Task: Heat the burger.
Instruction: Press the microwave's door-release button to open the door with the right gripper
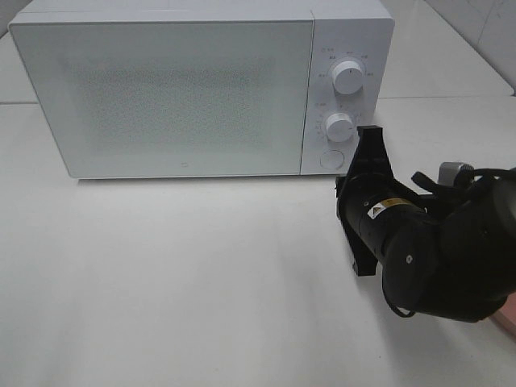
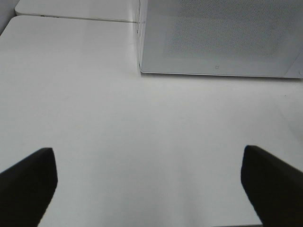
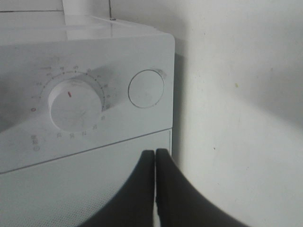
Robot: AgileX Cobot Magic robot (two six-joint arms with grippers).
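Along the back edge of the tabletop (image 1: 161, 282) stands a white microwave (image 1: 185, 89), its frosted door closed. You cannot see the burger in any view, and whether it lies behind that door cannot be told.

Your right gripper (image 1: 368, 133) is pressed fully shut and empty. Its tips are aimed at the control panel near the round button (image 3: 146, 89), with no visible contact. Your left gripper (image 2: 147, 153) hangs spread wide over bare tabletop before the microwave's left front corner, holding nothing.

The lower dial (image 3: 75, 104) sits just beside the button, so a slightly off line would likely nudge it instead. A hard push might slide the oven backward. If the button frees the door, it may swing toward your left gripper.

A pink sliver (image 1: 508, 318) shows at the tabletop's right edge, mostly hidden behind your right arm. What it is cannot be told.
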